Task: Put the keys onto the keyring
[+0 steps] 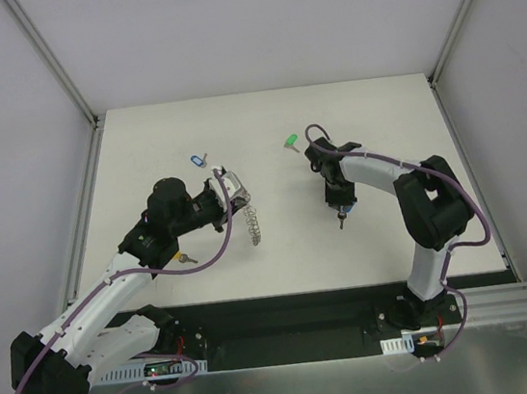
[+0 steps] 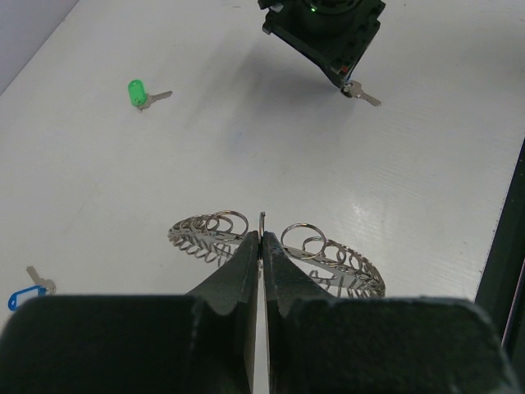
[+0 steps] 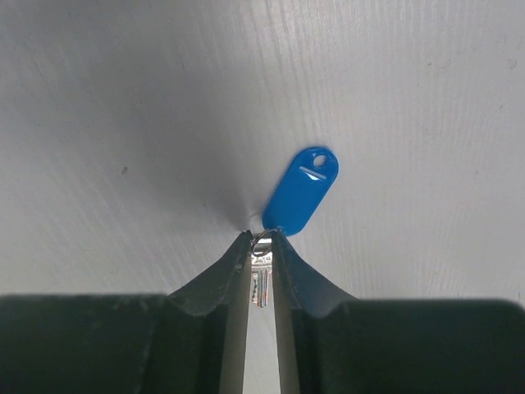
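My left gripper (image 1: 235, 191) (image 2: 261, 235) is shut on the rim of the keyring (image 2: 332, 256), a silver ring edged with small wire loops. It hangs from the fingers above the table (image 1: 253, 222). My right gripper (image 1: 342, 214) (image 3: 261, 236) is down at the table right of centre. Its jaws are slightly open around the silver blade and small ring of the solid-blue key (image 3: 302, 190), whose tag sticks out past the fingertips. A green key (image 1: 289, 141) (image 2: 137, 92) lies farther back. A pale-blue key (image 1: 198, 160) (image 2: 25, 295) lies behind the left gripper.
Another small key (image 1: 186, 259) lies beside the left arm's forearm. The white table (image 1: 282, 263) has grey walls at the back and both sides, and a dark rail along its near edge. The two grippers stand well over a hand's width apart.
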Motion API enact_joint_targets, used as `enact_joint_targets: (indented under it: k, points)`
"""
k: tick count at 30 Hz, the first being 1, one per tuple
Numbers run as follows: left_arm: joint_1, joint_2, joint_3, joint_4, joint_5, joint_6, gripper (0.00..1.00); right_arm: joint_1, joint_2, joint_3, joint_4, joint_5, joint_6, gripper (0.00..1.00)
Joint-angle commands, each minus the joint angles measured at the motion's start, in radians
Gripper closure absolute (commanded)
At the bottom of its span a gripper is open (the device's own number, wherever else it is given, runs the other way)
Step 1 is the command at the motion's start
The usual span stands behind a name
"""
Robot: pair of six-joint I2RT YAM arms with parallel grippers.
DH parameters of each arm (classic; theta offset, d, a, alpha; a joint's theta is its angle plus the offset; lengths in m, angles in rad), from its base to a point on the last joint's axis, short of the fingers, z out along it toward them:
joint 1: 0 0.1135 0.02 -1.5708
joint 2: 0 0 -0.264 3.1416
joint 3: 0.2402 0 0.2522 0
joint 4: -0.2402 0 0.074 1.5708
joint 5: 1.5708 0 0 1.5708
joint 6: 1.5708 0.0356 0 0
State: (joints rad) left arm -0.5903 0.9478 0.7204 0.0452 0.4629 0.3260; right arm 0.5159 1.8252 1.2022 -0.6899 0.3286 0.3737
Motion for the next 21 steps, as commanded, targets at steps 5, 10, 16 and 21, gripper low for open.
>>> enact_joint_targets:
  k: [5,10,16,21]
  points:
    - [-0.013,-0.029,-0.002,0.038,0.016,0.012,1.0,0.01,0.006,0.025,-0.03,0.02,0.011,0.8]
    - [-0.013,-0.03,-0.002,0.036,0.016,0.012,1.0,0.012,0.008,0.016,-0.028,0.023,0.01,0.8]
    - [-0.013,-0.029,-0.001,0.036,0.016,0.012,1.0,0.012,0.011,0.007,-0.028,0.038,0.008,0.82]
    - [-0.014,-0.027,-0.001,0.036,0.019,0.01,1.0,0.013,0.008,0.002,-0.028,0.047,0.005,0.87]
